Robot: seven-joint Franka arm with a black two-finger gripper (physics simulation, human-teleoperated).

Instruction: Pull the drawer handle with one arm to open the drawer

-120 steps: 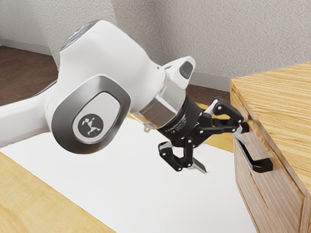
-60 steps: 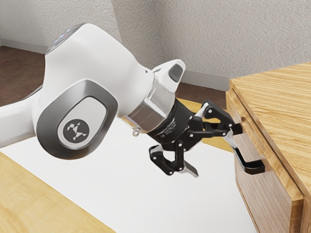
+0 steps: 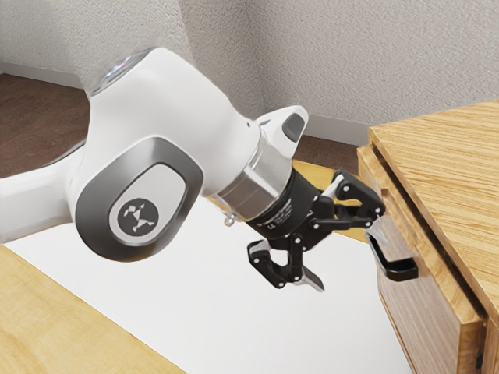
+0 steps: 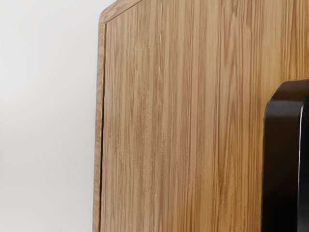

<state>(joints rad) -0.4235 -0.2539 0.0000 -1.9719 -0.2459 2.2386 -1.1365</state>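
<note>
The tool point(image 3: 345, 254) stands wide, holding nothing, its upper finger against the top end of the black drawer handle point(image 3: 392, 263); the wooden drawer point(image 3: 417, 308) juts partly out of its cabinet point(image 3: 444, 156) at the exterior view's right

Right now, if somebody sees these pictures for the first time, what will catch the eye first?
The big white arm at the exterior view's left, its open black gripper reaching to the black handle. At that view's right, the wooden drawer stands slightly out of its cabinet; the wrist view shows its grain close up.
</note>
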